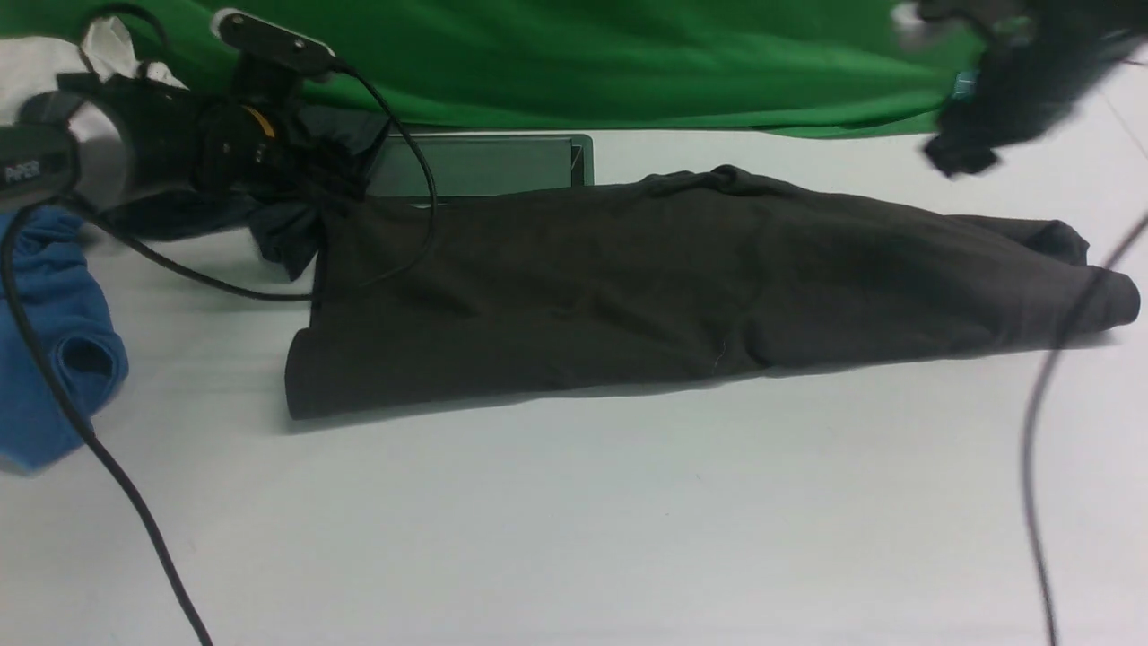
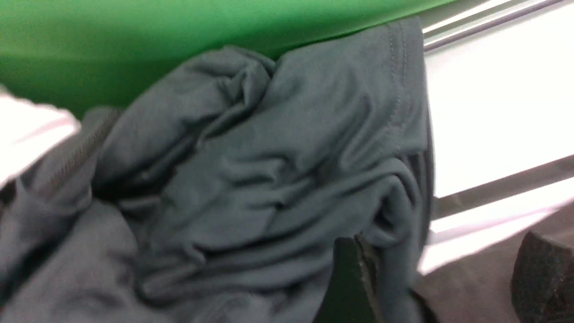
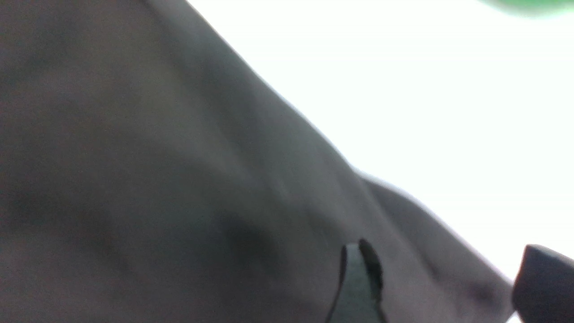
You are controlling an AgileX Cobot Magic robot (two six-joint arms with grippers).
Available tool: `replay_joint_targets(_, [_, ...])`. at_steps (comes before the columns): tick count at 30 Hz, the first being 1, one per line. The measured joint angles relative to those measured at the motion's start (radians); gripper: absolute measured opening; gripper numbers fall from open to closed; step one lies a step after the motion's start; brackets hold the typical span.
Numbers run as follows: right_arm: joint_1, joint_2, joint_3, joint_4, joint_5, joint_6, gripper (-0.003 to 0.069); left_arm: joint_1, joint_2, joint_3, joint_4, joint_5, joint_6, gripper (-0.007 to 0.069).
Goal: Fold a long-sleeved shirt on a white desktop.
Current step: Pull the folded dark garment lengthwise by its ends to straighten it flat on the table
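One long-sleeved shirt point(image 1: 556, 296) spread lengthwise across the white desktop point(image 1: 628, 520), both grippers parted.
Shirt dark, wrinkled, folded lengthwise into a wide band, bunched along far edge near middle; ends at left and right. Left gripper point(image 2: 441, 278), fingers apart, at shirt's far left corner, beside dark grey-green garment point(image 2: 287, 179). Right gripper point(image 3: 448, 282), fingers apart, blurred in front view, raised above far right part. Blue garment point(image 1: 54, 341) at left edge. Grey tray-like item point(image 1: 484, 166) behind shirt, partly covered. Green cloth point(image 1: 583, 63) along back.
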Motion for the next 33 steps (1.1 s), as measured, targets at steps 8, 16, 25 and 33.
replay_joint_targets(8, [-0.16,0.078,0.023,0.227,0.002,-0.1,0.0477,-0.08,-0.15,-0.003,-0.257,0.325,0.247,0.0079])
replay_joint_targets(16, [-0.163,0.155,0.023,0.241,-0.041,-0.167,0.0479,-0.196,-0.137,-0.003,-0.457,0.523,0.49,0.0016])
replay_joint_targets(25, [-0.163,0.183,0.022,0.243,-0.05,-0.172,0.0382,-0.201,-0.064,-0.003,-0.405,0.491,0.503,0.0017])
replay_joint_targets(33, [-0.162,0.162,0.022,0.245,0.023,-0.172,0.0078,-0.186,-0.014,-0.003,-0.384,0.481,0.505,0.0017])
